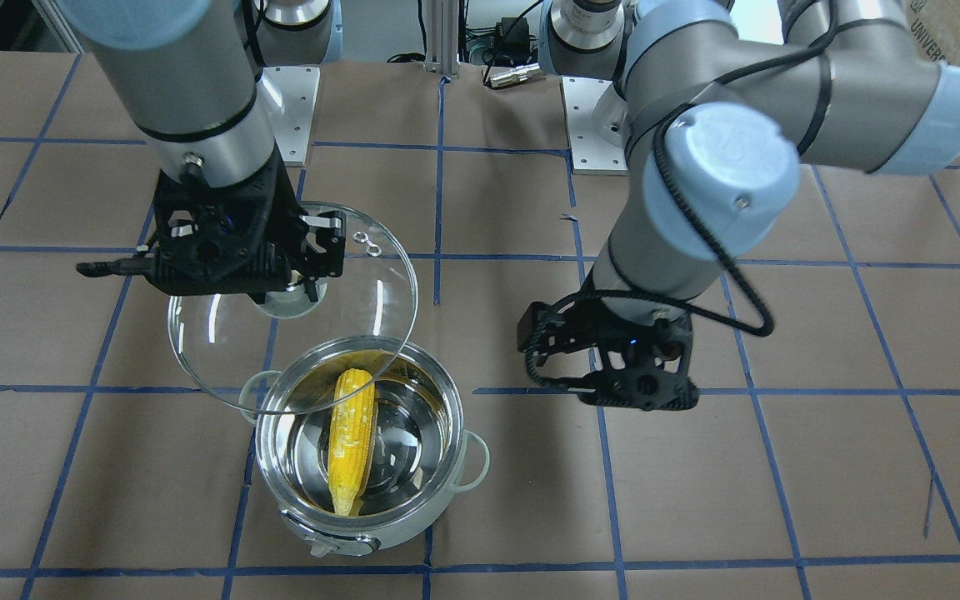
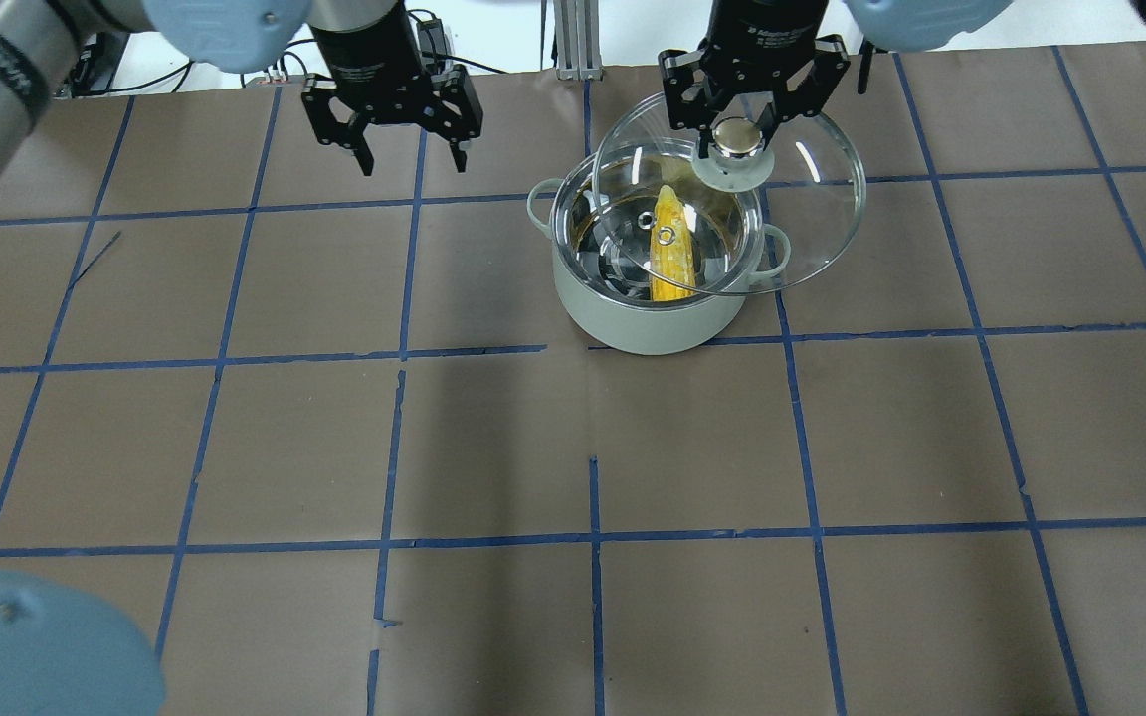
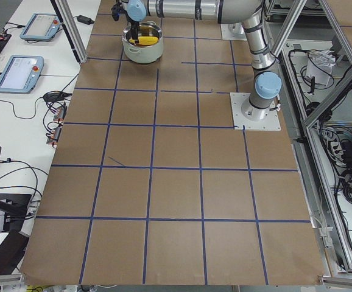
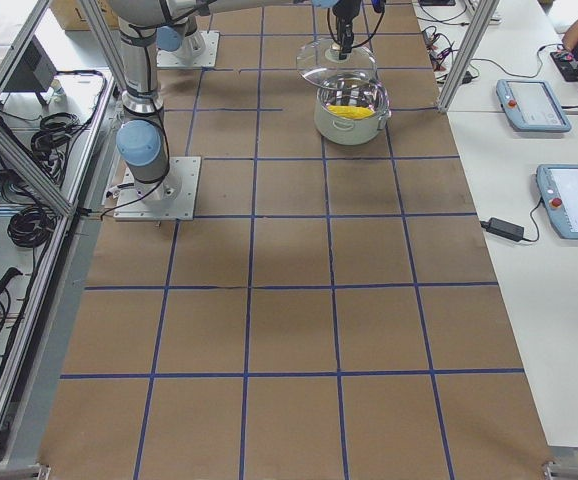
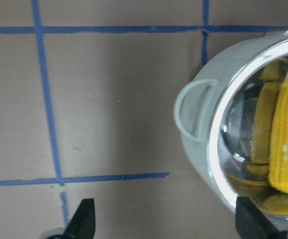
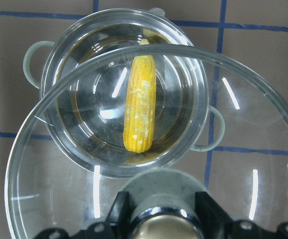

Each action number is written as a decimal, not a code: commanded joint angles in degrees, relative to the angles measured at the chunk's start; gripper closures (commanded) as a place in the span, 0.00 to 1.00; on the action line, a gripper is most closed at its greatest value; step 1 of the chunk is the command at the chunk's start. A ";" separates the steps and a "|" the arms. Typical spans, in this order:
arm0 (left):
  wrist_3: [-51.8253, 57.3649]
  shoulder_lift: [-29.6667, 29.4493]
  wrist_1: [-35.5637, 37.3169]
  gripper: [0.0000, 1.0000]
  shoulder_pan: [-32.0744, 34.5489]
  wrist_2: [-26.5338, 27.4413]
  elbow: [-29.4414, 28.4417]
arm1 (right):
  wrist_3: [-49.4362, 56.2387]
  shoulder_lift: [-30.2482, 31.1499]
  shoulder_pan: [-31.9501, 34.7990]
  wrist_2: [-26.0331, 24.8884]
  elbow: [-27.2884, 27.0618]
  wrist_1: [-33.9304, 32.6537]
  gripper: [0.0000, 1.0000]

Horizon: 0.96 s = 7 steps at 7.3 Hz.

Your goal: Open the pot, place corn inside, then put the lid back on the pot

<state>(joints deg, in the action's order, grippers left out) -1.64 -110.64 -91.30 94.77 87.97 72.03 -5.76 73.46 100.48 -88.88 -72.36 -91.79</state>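
The steel pot (image 1: 380,521) stands uncovered on the table, with the yellow corn (image 1: 352,442) lying inside it. The corn also shows in the overhead view (image 2: 670,261) and the right wrist view (image 6: 140,104). My right gripper (image 2: 738,141) is shut on the beige knob of the glass lid (image 2: 812,214). It holds the lid level in the air, so that the lid (image 1: 222,350) overlaps only part of the pot's mouth, off to one side. My left gripper (image 2: 412,149) is open and empty beside the pot (image 5: 204,149), its fingertips (image 5: 84,219) wide apart.
Brown paper with a blue tape grid covers the table (image 2: 493,447). The arm bases stand on white plates (image 1: 592,125) at the robot's side. Tablets (image 4: 569,200) lie on side benches beyond the table's edge.
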 commanded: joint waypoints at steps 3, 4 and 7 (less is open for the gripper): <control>9.79 19.63 0.16 0.00 -8.63 1.14 17.25 | 0.13 -8.05 1.38 0.11 0.29 -7.60 0.74; 9.03 20.63 0.16 0.00 -9.16 4.46 16.23 | 0.13 -9.37 1.73 -0.06 0.29 -8.92 0.74; 4.89 18.88 -1.06 0.00 -8.72 4.58 11.93 | 0.31 -11.84 1.73 0.11 0.29 -10.86 0.74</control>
<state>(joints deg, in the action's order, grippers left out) 4.37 -91.19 -91.76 85.99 92.43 86.10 -5.49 62.62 102.25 -88.84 -72.04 -101.90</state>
